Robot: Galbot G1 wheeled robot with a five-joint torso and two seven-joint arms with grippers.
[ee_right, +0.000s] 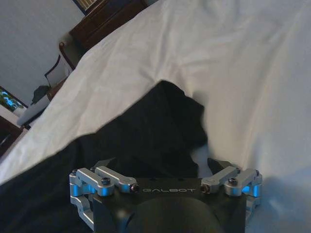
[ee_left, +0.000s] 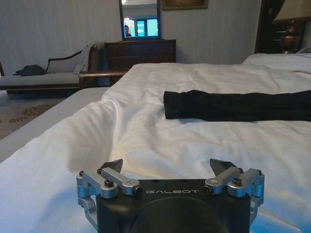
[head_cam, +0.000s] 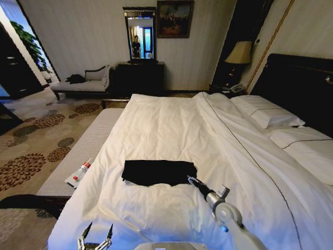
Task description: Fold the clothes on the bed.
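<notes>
The black cotton T-shirt lies folded into a compact flat rectangle on the white duvet of the large bed, near the foot end and a little toward the robot's left of the bed's middle. Its lettering is hidden in the fold. In the left wrist view the garment shows as a low dark band resting on the wrinkled duvet.

The right gripper reaches to the shirt's near right corner, its arm stretching in from the lower right. In the right wrist view its fingers stand spread apart over the edge of the black cloth, with mostly cloth between them; it seems to hold nothing, though the tips are partly dim there.

The left gripper hangs low at the near edge of the bed, well apart from the shirt, its fingers spread wide and empty.

Beside the bed on the robot's left runs a pale grey upholstered bench with a small white tube with a red cap lying on it. White pillows rest against the dark headboard.
</notes>
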